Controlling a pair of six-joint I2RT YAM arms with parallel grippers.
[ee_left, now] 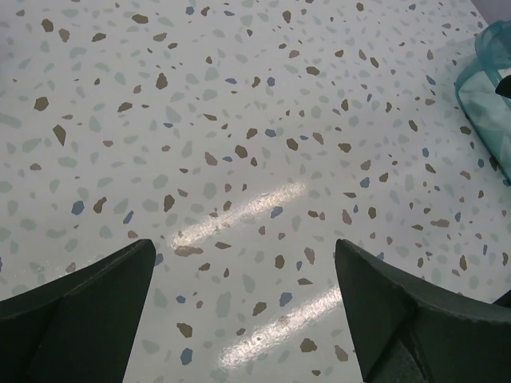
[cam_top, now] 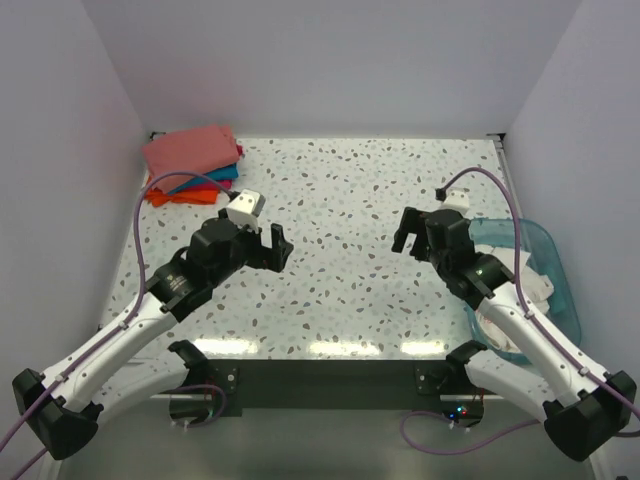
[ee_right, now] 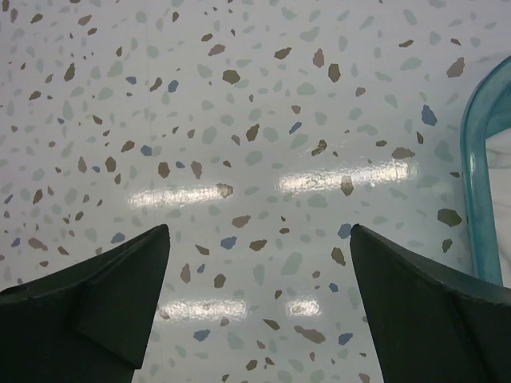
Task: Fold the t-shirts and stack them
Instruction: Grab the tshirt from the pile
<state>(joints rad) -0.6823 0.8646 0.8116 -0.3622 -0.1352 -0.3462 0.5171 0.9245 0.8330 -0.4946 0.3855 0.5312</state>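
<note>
A stack of folded t-shirts lies at the table's far left corner: a salmon-pink one [cam_top: 190,150] on top, a teal one [cam_top: 226,176] and an orange one [cam_top: 178,196] under it. White cloth [cam_top: 503,322] lies inside the teal bin; its print does not show. My left gripper [cam_top: 278,247] is open and empty over bare table, right of the stack, and its fingers [ee_left: 80,311] frame only terrazzo. My right gripper [cam_top: 404,232] is open and empty over bare table, left of the bin, and its fingers [ee_right: 431,311] frame only terrazzo.
A translucent teal plastic bin [cam_top: 556,262] stands at the right edge of the table; its rim shows in the right wrist view [ee_right: 477,175] and in the left wrist view [ee_left: 483,88]. White walls close in the speckled table [cam_top: 340,190] at the back and sides.
</note>
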